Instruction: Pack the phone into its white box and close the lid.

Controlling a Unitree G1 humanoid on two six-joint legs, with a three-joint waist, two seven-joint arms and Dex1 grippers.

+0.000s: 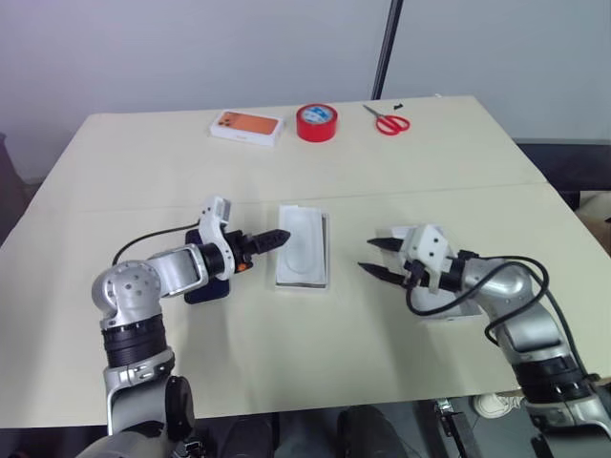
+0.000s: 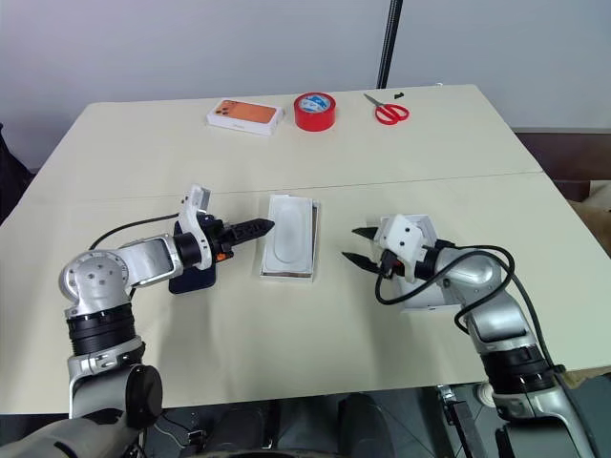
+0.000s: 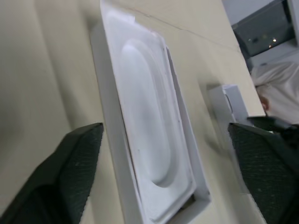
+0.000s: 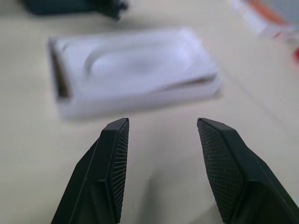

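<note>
The white box [image 1: 283, 280] lies at the table's middle, its tan-brown floor showing at one end in the right wrist view. A flat white insert [image 1: 304, 244] with an oval recess rests slightly askew on top of it. Just left of the box, my left gripper [image 1: 277, 238] points at it, its fingers [image 3: 79, 158] wide open and empty. The dark blue phone [image 1: 208, 289] lies flat under that wrist, partly hidden. On the box's right, my right gripper [image 1: 377, 258] is open and empty and aims at it. The lid [image 1: 447, 313] is mostly hidden under my right forearm.
At the far edge stand a white box with an orange phone picture [image 1: 246, 128], a red tape roll [image 1: 316, 122] and red scissors [image 1: 388, 122]. A black pole [image 1: 386, 48] rises behind the table. A seam runs across the tabletop beyond the box.
</note>
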